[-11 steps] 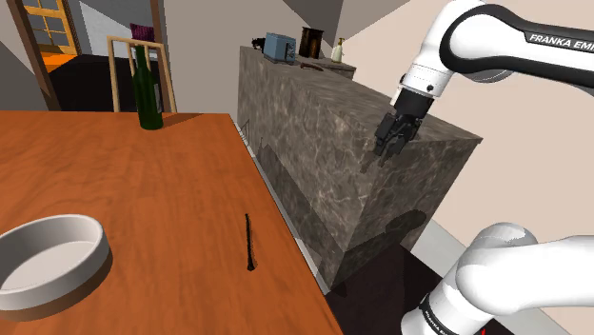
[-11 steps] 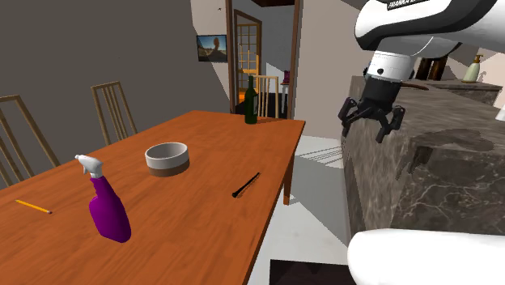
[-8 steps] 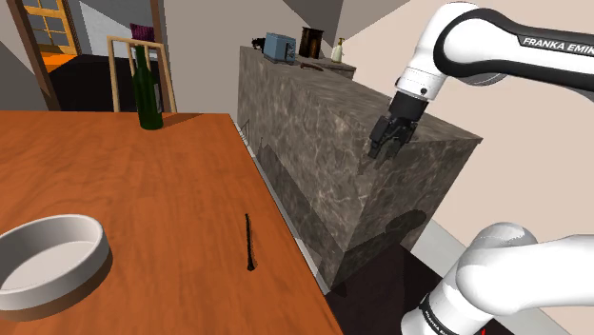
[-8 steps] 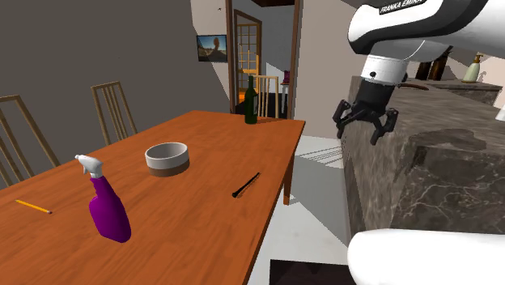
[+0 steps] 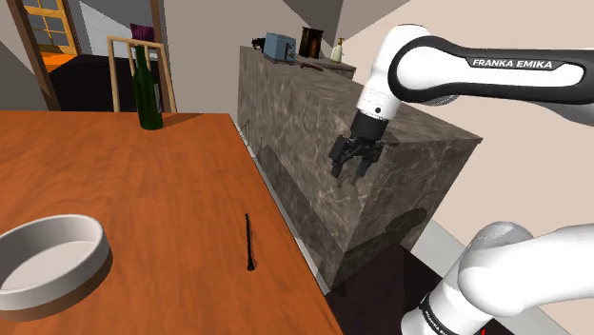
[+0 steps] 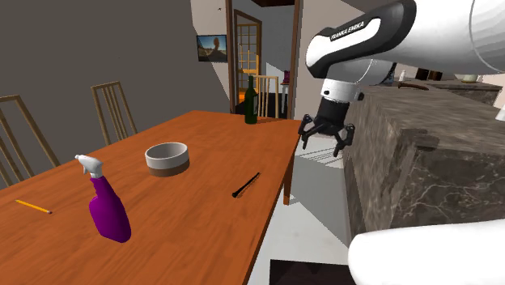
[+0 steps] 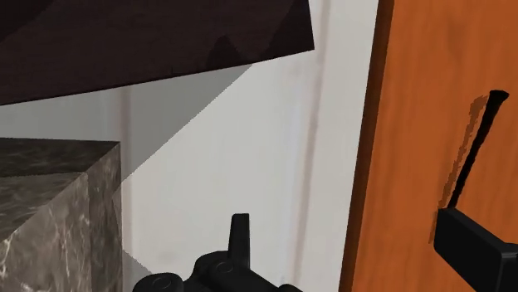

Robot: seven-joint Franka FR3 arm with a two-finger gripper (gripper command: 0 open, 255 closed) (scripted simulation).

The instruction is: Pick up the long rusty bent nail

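Note:
The long nail point(image 5: 248, 243) is a thin dark rod lying flat on the orange-brown wooden table point(image 5: 143, 200), near the edge that faces the stone counter. It lies in front of the bowl in the second exterior view point(image 6: 246, 185) and beside one finger in the wrist view point(image 7: 473, 149). My black gripper point(image 5: 348, 171) hangs open in the air over the gap between table and counter, well above the nail and off to the side of it. Its fingers point(image 6: 324, 146) are spread with nothing between them, and they stand wide apart in the wrist view point(image 7: 357, 249).
A tall grey stone counter point(image 5: 314, 133) stands close beside the table. On the table are a dark green bottle point(image 5: 145, 90), a white bowl point(image 5: 48, 257), a purple spray bottle point(image 6: 108, 202) and a pencil point(image 6: 32, 206). Chairs point(image 6: 109, 109) line the far side.
The arm has swung from above the stone counter toward the table, and the gripper has dropped lower. It stayed open. The nail has not moved.

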